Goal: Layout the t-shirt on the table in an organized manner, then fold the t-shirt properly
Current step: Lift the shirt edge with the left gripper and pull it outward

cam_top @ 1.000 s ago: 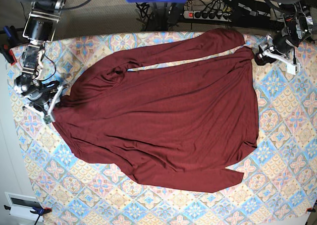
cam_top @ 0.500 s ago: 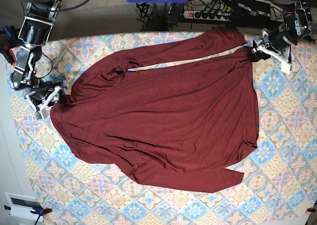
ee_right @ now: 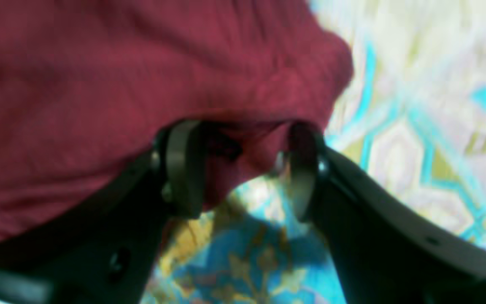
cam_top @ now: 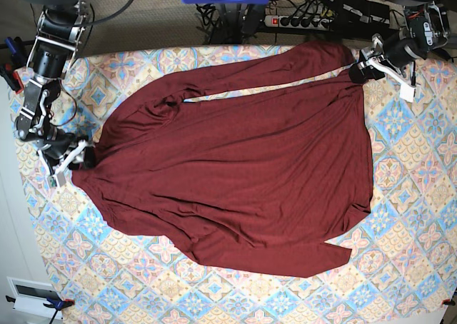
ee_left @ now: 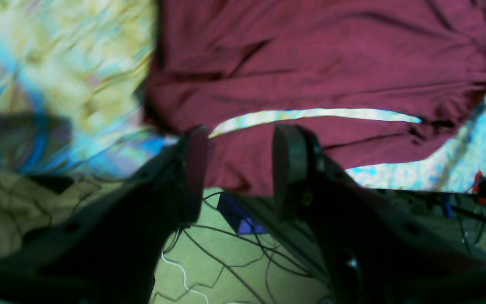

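Since 1 s ago the right hand [cam_top: 69, 166] has drawn back toward the table's [cam_top: 421, 217] side edge, and its jaws now stand wide apart w/ a fold of the t-shirt [cam_top: 243, 160] between them, no clamp visible. Left hand [cam_top: 362, 63] has shifted up to the far corner, jaws parted at the sleeve end, nothing pinched. Shirt lies spread across table centre, sleeve along far edge.
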`<state>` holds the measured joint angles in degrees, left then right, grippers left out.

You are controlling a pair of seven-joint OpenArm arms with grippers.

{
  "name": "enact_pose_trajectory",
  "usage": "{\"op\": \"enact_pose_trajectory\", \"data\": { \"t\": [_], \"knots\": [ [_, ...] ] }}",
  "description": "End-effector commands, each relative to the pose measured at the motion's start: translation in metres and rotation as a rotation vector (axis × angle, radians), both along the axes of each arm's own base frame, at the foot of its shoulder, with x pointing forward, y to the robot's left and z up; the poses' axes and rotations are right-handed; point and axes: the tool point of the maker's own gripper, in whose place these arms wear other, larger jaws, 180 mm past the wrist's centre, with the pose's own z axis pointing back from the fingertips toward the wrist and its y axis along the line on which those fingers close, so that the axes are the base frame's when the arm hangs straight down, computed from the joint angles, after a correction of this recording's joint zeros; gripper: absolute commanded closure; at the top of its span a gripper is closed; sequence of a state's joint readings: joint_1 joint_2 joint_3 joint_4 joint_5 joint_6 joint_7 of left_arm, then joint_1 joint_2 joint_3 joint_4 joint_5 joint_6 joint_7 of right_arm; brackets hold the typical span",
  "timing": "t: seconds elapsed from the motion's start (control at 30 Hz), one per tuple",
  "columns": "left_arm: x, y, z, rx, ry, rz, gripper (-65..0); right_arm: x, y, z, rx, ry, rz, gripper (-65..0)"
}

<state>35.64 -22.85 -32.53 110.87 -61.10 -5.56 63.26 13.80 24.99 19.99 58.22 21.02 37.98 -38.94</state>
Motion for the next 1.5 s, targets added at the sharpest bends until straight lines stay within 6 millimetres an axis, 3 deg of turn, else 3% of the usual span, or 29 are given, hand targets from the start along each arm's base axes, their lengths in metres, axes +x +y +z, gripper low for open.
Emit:
{"op": "enact_pose_trajectory", "data": {
  "t": [0.0,0.07,0.23,0.3,0.5,0.77,1.1,1.47],
  "knots": [
    [0.003,0.002,0.006,0.007,-0.018,-0.008,-25.3,0.003,-0.009,0.008,-0.019,-0.017,0.002,-29.1],
    [0.001,-0.005,0.003,-0.005,-0.007,-0.026,-25.3,0.002,-0.008,0.007,-0.019,-0.014,0.004,-25.7],
    [-0.015,-0.022,-0.009,-0.026,0.055,-0.085,-25.3,0.002,-0.009,0.008,-0.020,-0.015,0.000,-4.9],
    [-0.017,-0.027,-0.013,-0.025,0.069,-0.111,-25.3,0.002,-0.010,0.008,-0.019,-0.016,-0.004,0.0],
    [-0.027,-0.025,-0.028,0.068,0.117,-0.160,-25.3,0.000,-0.011,0.006,-0.021,-0.010,-0.005,0.0],
    [-0.030,-0.018,-0.034,0.132,0.140,-0.175,-25.3,0.001,-0.009,0.007,-0.024,-0.011,0.002,0.0],
    [-0.038,0.005,-0.055,0.191,0.180,-0.120,-25.3,0.001,-0.009,0.007,-0.026,-0.011,0.005,0.0],
    [-0.042,-0.039,-0.092,0.110,0.199,-0.185,-24.9,0.001,-0.009,0.008,-0.028,-0.011,0.006,0.0]
  ]
}}
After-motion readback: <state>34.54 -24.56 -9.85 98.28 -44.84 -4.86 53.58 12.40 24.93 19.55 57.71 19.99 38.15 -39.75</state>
